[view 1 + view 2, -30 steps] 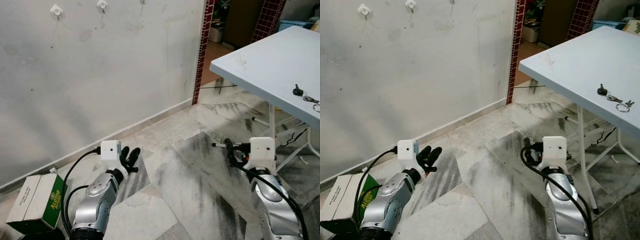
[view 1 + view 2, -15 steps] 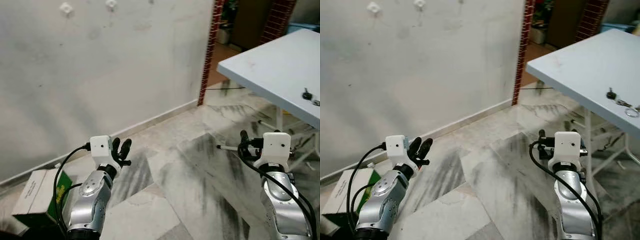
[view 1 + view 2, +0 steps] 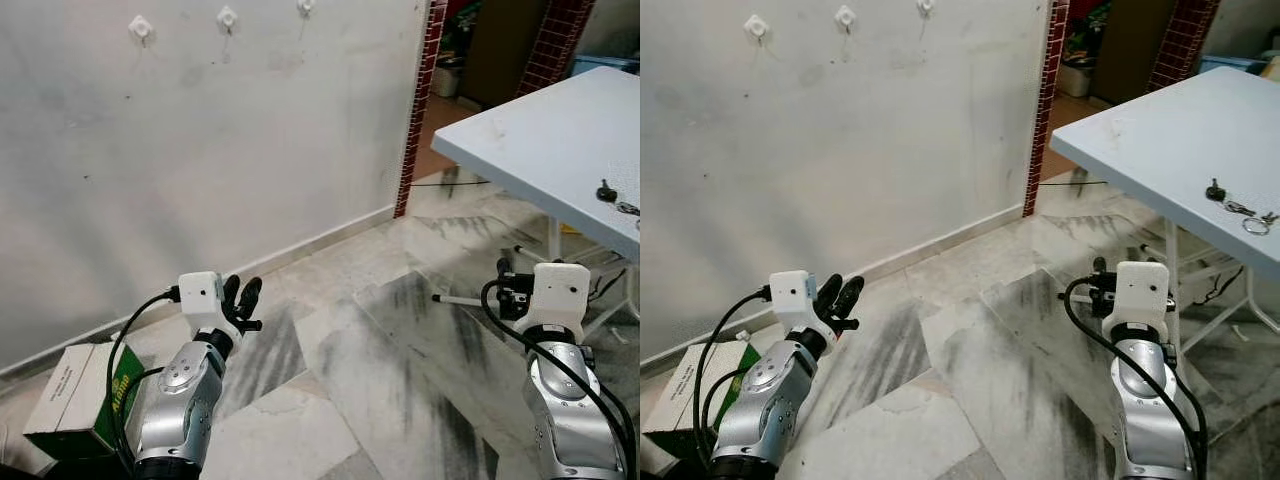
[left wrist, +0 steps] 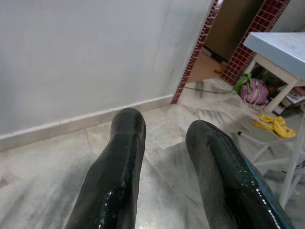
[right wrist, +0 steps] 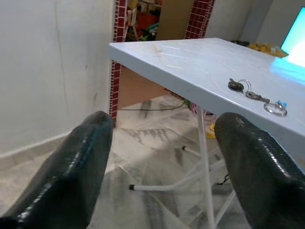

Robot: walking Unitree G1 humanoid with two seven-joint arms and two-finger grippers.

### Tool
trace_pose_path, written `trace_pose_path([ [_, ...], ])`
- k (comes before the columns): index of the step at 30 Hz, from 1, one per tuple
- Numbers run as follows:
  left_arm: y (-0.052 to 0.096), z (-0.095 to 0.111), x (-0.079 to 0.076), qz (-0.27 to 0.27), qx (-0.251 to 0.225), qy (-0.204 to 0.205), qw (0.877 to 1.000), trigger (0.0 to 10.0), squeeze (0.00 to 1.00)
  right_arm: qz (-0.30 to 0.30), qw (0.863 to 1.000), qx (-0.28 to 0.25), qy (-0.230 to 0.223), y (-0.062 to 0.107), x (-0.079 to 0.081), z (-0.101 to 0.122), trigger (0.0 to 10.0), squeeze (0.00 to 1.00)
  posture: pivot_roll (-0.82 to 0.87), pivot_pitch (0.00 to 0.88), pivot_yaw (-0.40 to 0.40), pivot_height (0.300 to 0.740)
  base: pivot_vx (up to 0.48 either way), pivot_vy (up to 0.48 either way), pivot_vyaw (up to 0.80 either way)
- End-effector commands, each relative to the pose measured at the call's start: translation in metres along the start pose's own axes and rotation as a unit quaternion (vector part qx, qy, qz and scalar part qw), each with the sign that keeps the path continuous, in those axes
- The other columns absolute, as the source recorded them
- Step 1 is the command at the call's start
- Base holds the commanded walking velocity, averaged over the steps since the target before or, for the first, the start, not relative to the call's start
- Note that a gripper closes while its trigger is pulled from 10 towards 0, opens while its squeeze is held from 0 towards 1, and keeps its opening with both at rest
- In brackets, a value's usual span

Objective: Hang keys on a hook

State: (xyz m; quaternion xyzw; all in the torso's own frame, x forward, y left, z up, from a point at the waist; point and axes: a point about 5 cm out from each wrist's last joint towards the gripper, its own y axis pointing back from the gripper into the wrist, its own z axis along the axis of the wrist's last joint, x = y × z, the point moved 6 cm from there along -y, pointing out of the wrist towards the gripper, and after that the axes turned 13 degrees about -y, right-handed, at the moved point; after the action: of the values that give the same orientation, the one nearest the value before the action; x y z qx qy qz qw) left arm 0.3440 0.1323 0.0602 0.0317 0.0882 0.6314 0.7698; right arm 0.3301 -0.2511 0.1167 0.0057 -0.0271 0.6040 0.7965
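Low on the left, over the marble floor (image 3: 330, 350): left tool (image 3: 240, 300), two black fingers (image 4: 119, 167) spread slightly apart, holding nothing, aimed toward the white wall (image 3: 200, 150) and its skirting. Low on the right: right tool (image 3: 1102, 283), fingers (image 5: 71, 167) parted wide, likewise holding nothing, raised in front of the pale blue surface (image 3: 1160, 130) and pointed toward it.

On the surface, near its front edge and well apart from both tools: one bunch of keys (image 3: 1238, 208), with a dark-headed key, a short chain and a ring at the end, lying flat. Seen from the right wrist, keys (image 5: 256, 96) above the right fingertip in the picture, farther off.

High on the wall, far left: three white hooks (image 3: 845, 16) in a row, all bare. Near left by the skirting: one green and white box (image 3: 80, 400) on the floor, just beside the left arm. Far behind, right of the wall: one red-tiled pillar (image 3: 415, 100) edging a doorway, a second red-tiled pillar (image 3: 552, 40) beyond it. Under the surface: white legs (image 3: 1170, 270) and a black cable.
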Motion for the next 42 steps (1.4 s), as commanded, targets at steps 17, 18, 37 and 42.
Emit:
trace_pose_path([
  [17,-0.001,-0.003,-0.017,-0.050,0.013,0.010,0.999,10.0,0.00,-0.017,0.999,0.032,-0.014,0.006,-0.008,-0.012,10.0,1.00,-0.11,0.000,0.086,0.740,0.000,0.000,-0.41],
  [18,-0.001,-0.004,-0.017,-0.051,0.015,0.009,0.999,10.0,0.00,-0.015,0.999,0.033,-0.014,0.007,-0.008,-0.013,10.0,1.00,-0.11,0.000,0.086,0.740,0.000,0.000,0.00],
  [37,0.001,-0.008,-0.020,-0.061,0.024,-0.002,0.998,10.0,0.00,-0.003,0.999,0.045,-0.017,0.009,-0.003,-0.017,10.0,0.00,-0.12,0.000,0.087,0.740,0.172,0.000,0.00],
  [42,0.001,-0.009,-0.021,-0.062,0.026,-0.002,0.998,10.0,0.00,-0.002,0.999,0.051,-0.013,0.009,-0.003,-0.020,10.0,0.00,-0.12,0.000,0.087,0.740,0.250,0.000,-0.38],
])
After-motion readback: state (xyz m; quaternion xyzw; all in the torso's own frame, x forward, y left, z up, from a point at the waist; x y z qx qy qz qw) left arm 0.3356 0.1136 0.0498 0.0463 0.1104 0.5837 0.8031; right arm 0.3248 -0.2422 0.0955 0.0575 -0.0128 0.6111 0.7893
